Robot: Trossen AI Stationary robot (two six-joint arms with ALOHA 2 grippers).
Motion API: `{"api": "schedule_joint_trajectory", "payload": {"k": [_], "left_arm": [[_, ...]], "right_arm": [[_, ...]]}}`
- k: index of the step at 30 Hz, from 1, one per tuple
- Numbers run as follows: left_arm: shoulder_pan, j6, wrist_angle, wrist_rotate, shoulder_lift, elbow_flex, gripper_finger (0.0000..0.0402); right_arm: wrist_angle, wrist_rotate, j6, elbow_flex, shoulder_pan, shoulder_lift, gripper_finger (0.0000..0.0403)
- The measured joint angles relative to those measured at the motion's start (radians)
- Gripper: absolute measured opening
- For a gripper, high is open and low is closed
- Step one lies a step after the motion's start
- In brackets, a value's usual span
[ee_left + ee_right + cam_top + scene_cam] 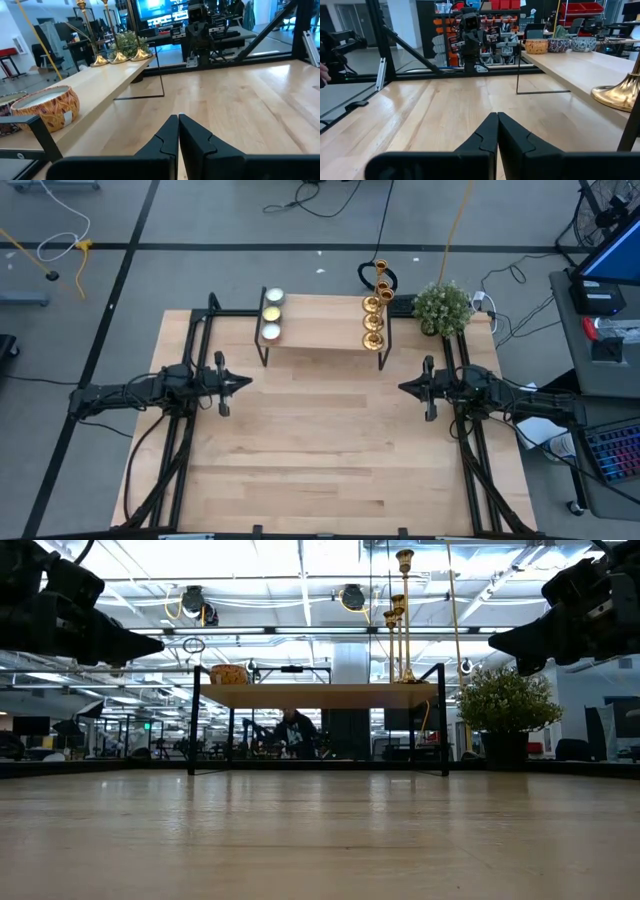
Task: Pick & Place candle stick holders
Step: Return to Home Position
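Note:
Three gold candle stick holders [374,310] stand in a row by their round bases on the right end of a raised wooden shelf [320,330] at the table's far side; they also show in the low view [402,615] and the left wrist view [120,55]. One holder's base [617,95] shows in the right wrist view. My left gripper [247,384] hovers shut at the table's left, pointing level toward the right. My right gripper [403,388] hovers shut at the right, pointing level toward the left. Both hold nothing.
Three small candle bowls [271,313] sit on the shelf's left end. A potted plant [442,307] stands at the far right corner. The shelf rests on thin black legs [192,720]. Bare wood lies between the arms [320,440]. A person [292,732] shows beyond the table.

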Motion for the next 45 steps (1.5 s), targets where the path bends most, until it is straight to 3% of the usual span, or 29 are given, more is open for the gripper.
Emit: {"api": "schedule_joint_trajectory", "payload": {"k": [45], "left_arm": [[0.0, 0.003, 0.002, 0.002, 0.0, 0.0, 0.0019]], "right_arm": [[0.0, 0.0, 0.0, 0.0, 0.0, 0.0, 0.0009]]}}
